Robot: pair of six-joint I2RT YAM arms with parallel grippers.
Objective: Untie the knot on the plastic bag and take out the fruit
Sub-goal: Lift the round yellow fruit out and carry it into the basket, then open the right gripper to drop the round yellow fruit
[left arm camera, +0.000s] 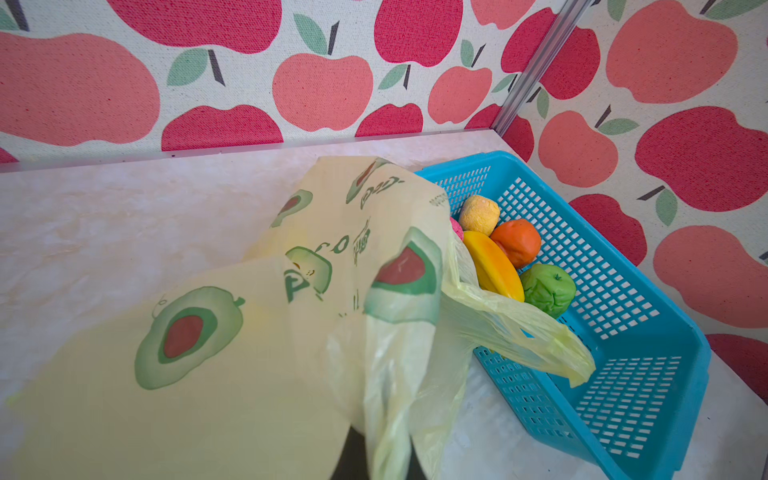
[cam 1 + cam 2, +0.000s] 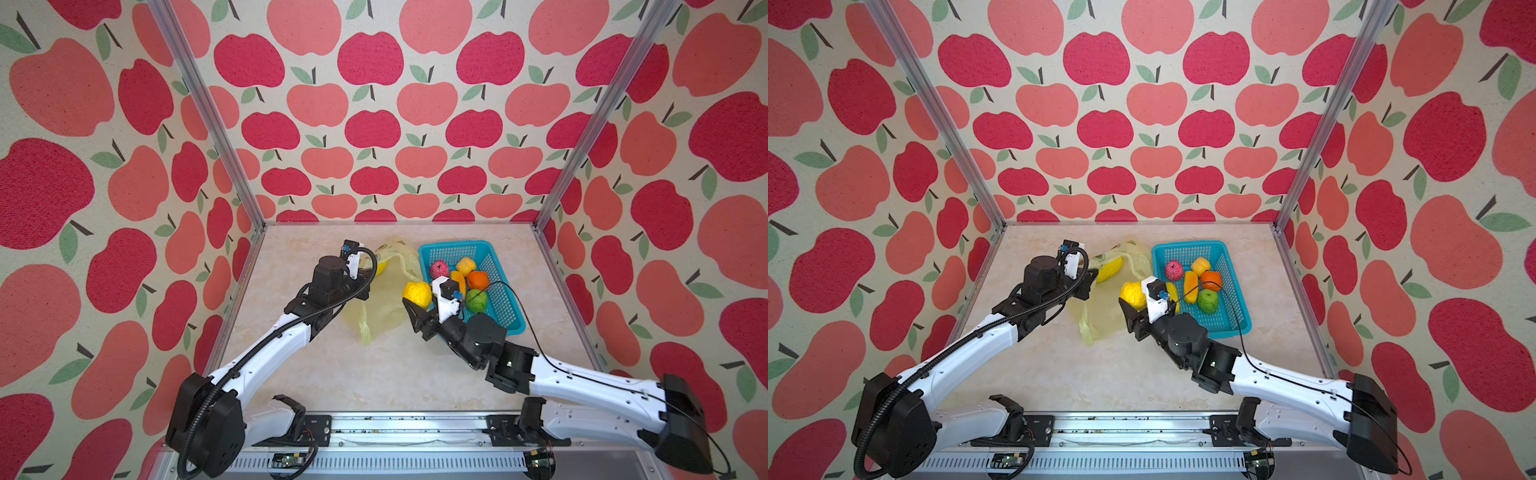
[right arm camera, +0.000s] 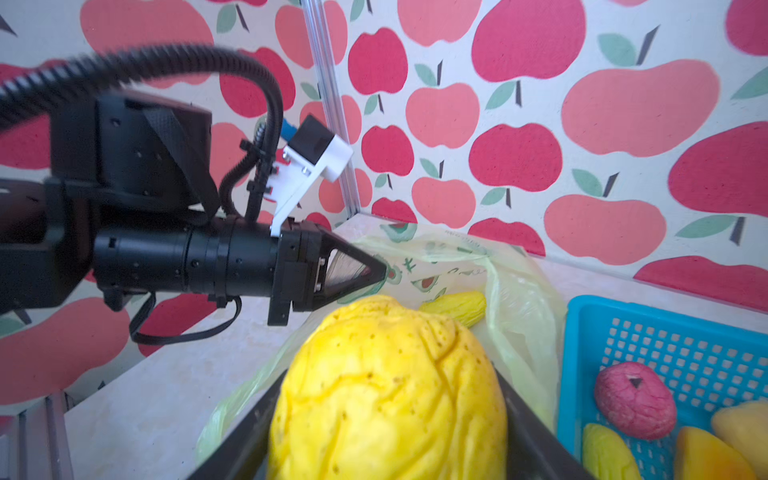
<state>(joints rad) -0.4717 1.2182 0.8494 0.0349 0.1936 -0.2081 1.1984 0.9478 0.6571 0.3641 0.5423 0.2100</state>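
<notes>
The yellow-green plastic bag lies open on the table between the arms, printed with avocados. The knot is out of view; a handle loop hangs loose over the basket's edge. My left gripper is shut on the bag's upper edge and holds it up; film drapes over its fingers. A long yellow fruit lies inside the bag. My right gripper is shut on a large wrinkled yellow fruit, held above the bag beside the basket.
A turquoise perforated basket stands right of the bag at the back right. It holds several fruits: pink, yellow, orange, green. Apple-patterned walls and metal posts close in three sides.
</notes>
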